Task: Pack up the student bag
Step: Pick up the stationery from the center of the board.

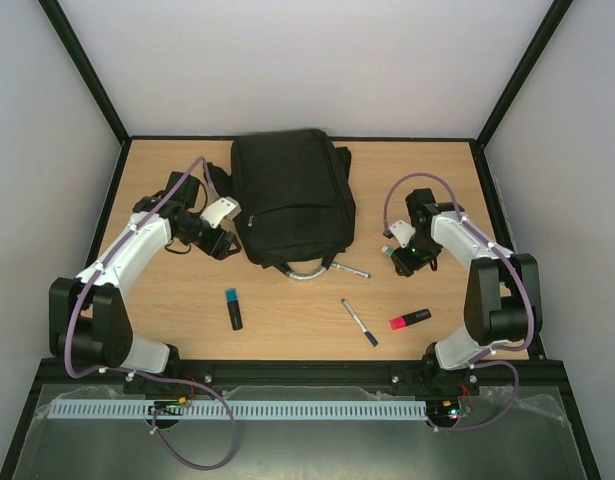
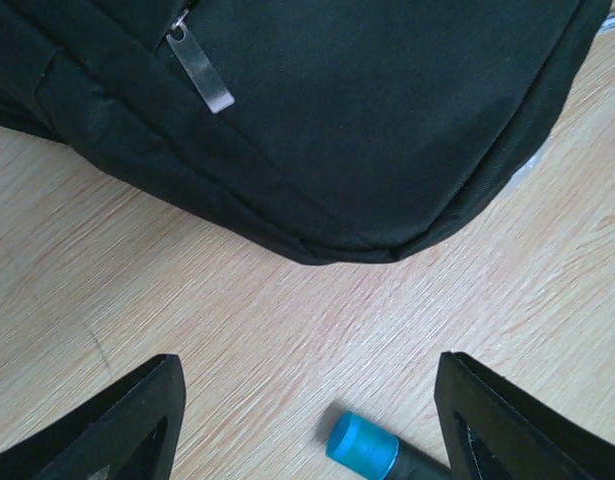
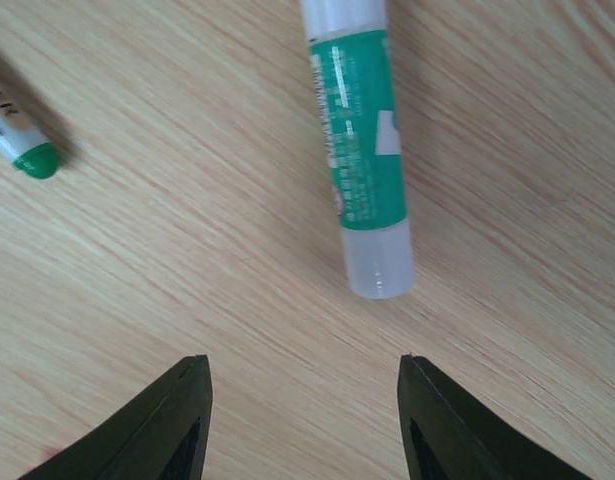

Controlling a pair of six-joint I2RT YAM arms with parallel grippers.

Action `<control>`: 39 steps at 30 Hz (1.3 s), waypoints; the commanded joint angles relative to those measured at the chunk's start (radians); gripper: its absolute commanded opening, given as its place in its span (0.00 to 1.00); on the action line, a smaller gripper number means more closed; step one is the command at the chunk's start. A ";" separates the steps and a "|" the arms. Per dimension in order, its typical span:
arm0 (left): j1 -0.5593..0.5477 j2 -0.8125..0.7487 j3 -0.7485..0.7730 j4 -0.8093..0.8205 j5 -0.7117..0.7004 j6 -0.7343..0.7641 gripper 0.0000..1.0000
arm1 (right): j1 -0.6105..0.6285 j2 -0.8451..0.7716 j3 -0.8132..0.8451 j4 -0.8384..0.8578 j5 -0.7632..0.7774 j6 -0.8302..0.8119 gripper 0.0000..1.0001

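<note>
The student bag [image 1: 292, 195] is a large black backpack lying flat at the back middle of the table, its grey loop handle [image 1: 307, 272] toward me. My left gripper [image 1: 223, 243] hovers by the bag's left front corner. In the left wrist view the gripper [image 2: 309, 375] is open over bare wood, with the bag's edge [image 2: 337, 120] and a metal zip pull [image 2: 200, 68] ahead. My right gripper [image 1: 401, 263] stands to the right of the bag. In its wrist view the gripper [image 3: 302, 370] is open and empty, just short of a green and white glue stick [image 3: 357, 140].
A blue-capped black marker [image 1: 234, 308] lies in front of the bag; its cap [image 2: 365, 447] shows low between the left fingers. A pen [image 1: 359, 322] and a pink highlighter [image 1: 410, 319] lie front right. A green-tipped marker [image 3: 17, 140] rests left of the glue stick.
</note>
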 commanded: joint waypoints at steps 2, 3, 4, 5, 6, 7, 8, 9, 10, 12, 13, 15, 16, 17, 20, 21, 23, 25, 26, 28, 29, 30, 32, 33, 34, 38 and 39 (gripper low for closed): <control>0.001 0.003 0.032 0.006 0.068 -0.028 0.71 | -0.011 0.044 -0.002 0.012 0.062 -0.004 0.51; 0.001 0.000 0.034 0.005 0.069 -0.027 0.71 | -0.010 0.054 0.003 0.018 0.063 -0.002 0.50; 0.000 -0.001 0.034 0.004 0.067 -0.025 0.71 | -0.010 0.065 0.009 0.022 0.063 0.000 0.48; 0.000 -0.003 0.034 0.005 0.065 -0.023 0.71 | -0.011 0.077 0.017 0.027 0.060 0.001 0.48; 0.001 -0.002 0.034 0.006 0.064 -0.024 0.71 | -0.011 0.091 0.025 0.030 0.058 0.001 0.47; 0.001 -0.004 0.033 0.008 0.064 -0.026 0.71 | -0.010 0.105 0.033 0.034 0.057 0.001 0.46; 0.001 -0.003 0.033 0.009 0.065 -0.029 0.71 | -0.011 0.120 0.039 0.040 0.057 0.000 0.45; 0.001 -0.004 0.033 0.010 0.066 -0.033 0.71 | -0.011 0.135 0.045 0.045 0.055 -0.002 0.44; 0.001 -0.005 0.034 0.010 0.068 -0.033 0.71 | -0.011 0.150 0.053 0.050 0.055 -0.005 0.43; 0.001 -0.006 0.034 0.010 0.069 -0.035 0.71 | -0.010 0.178 0.069 0.059 0.055 -0.005 0.42; 0.001 -0.008 0.033 0.009 0.069 -0.035 0.71 | -0.010 0.191 0.077 0.063 0.054 -0.003 0.42; 0.001 -0.008 0.033 0.009 0.068 -0.035 0.71 | -0.011 0.213 0.091 0.068 0.052 0.000 0.41; 0.001 -0.009 0.032 0.009 0.070 -0.035 0.71 | -0.010 0.222 0.096 0.071 0.052 0.002 0.40; 0.001 -0.010 0.034 0.008 0.071 -0.036 0.71 | -0.011 0.233 0.101 0.071 0.051 0.006 0.40; 0.000 -0.011 0.039 0.008 0.074 -0.036 0.71 | -0.011 0.248 0.110 0.071 0.040 0.013 0.37; 0.001 -0.010 0.041 0.009 0.073 -0.034 0.71 | -0.011 0.253 0.113 0.068 0.035 0.017 0.35; 0.001 -0.004 0.052 0.010 0.074 -0.030 0.71 | -0.011 0.259 0.116 0.062 0.029 0.020 0.31; 0.001 0.007 0.075 0.016 0.070 -0.022 0.71 | -0.011 0.258 0.119 0.052 0.023 0.021 0.24; 0.001 0.017 0.091 0.023 0.067 -0.019 0.71 | -0.010 0.255 0.122 0.046 0.018 0.025 0.20; 0.000 0.041 0.132 0.041 0.062 -0.015 0.71 | -0.011 0.245 0.140 0.028 -0.001 0.045 0.16; -0.002 0.058 0.159 0.050 0.057 -0.012 0.71 | -0.010 0.239 0.153 0.017 -0.015 0.059 0.14; -0.005 0.075 0.180 0.061 0.050 -0.010 0.71 | -0.010 0.232 0.171 -0.001 -0.040 0.075 0.12; -0.015 0.118 0.235 0.078 0.040 0.001 0.70 | -0.011 0.217 0.216 -0.029 -0.090 0.107 0.11; -0.024 0.140 0.260 0.086 0.036 0.011 0.70 | -0.010 0.210 0.234 -0.038 -0.111 0.121 0.09; -0.033 0.164 0.288 0.093 0.026 0.018 0.70 | -0.010 0.205 0.252 -0.046 -0.130 0.131 0.09; -0.070 0.281 0.419 0.097 0.018 0.049 0.70 | -0.010 0.163 0.303 -0.086 -0.197 0.143 0.08; -0.079 0.309 0.446 0.097 0.013 0.057 0.70 | -0.010 0.151 0.307 -0.093 -0.207 0.140 0.08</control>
